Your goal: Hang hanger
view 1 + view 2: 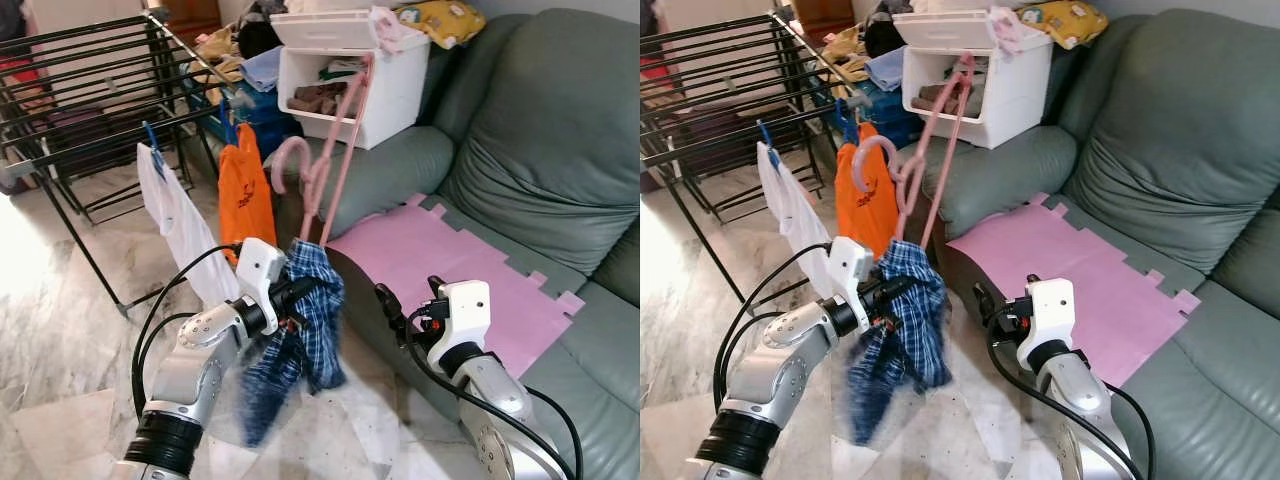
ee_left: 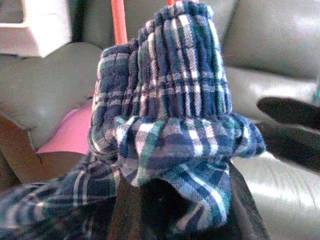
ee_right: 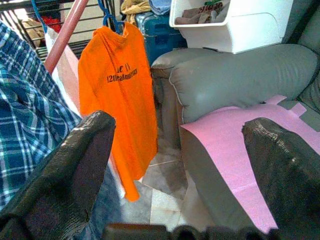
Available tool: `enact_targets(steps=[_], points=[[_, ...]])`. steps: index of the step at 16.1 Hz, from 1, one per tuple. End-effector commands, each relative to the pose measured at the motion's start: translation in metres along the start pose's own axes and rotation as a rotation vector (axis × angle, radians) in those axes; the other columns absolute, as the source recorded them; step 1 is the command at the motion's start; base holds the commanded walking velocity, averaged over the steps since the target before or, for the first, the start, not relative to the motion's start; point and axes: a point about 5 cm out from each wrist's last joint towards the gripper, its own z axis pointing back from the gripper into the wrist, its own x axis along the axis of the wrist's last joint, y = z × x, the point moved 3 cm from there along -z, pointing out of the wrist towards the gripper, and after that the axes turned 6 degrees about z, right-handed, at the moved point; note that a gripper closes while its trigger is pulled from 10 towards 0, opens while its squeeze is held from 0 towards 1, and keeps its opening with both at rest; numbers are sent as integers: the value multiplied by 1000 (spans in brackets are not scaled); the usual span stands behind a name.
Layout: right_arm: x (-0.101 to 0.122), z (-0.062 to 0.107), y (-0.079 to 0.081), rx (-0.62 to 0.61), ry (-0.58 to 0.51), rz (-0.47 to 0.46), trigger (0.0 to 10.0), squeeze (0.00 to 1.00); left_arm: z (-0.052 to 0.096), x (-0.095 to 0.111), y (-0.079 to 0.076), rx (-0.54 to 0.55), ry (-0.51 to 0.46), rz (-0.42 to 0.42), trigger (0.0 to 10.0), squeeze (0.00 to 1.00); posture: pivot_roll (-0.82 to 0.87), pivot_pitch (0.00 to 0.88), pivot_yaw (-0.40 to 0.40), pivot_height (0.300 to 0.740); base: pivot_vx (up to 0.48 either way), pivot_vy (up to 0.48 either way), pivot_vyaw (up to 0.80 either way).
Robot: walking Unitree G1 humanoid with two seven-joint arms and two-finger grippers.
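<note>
This is a room in a home, a living room where washing gets dried. A big soft green sofa [image 1: 540, 150] stands on a shiny stone floor [image 1: 70, 350]. A pink mat [image 1: 450, 265] lies on its seat. A white box [image 1: 345, 85] with clothes in it sits on the sofa arm. A black drying rack [image 1: 90, 90] stands near, with an orange shirt [image 1: 245, 195] and a white cloth [image 1: 180, 225] hanging from it. More clothes [image 1: 235, 55] are piled behind.
</note>
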Motion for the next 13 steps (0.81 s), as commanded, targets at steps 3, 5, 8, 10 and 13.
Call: enact_targets(steps=[3,5,8,10,13], points=[[4,-4,1,-4,-16,1,10000,0,-5,21,-1,-71,-11,-127,10000,0,-68,0,66,740,0,0,0],[2,-2,0,-7,-7,-2,10000,0,-5,23,-1,-119,12,-253,10000,0,-70,0,69,740,0,0,0],[-5,0,-10,6,42,21,10000,0,-8,38,-7,-306,90,-609,10000,0,-63,2,72,740,0,0,0],[-5,-2,-25,-7,46,56,10000,0,-9,47,-2,-394,165,-841,10000,0,-58,4,77,740,0,0,0],[-3,-5,-34,-3,48,68,10000,0,-13,61,-2,-433,143,-913,10000,0,-58,6,83,740,0,0,0]])
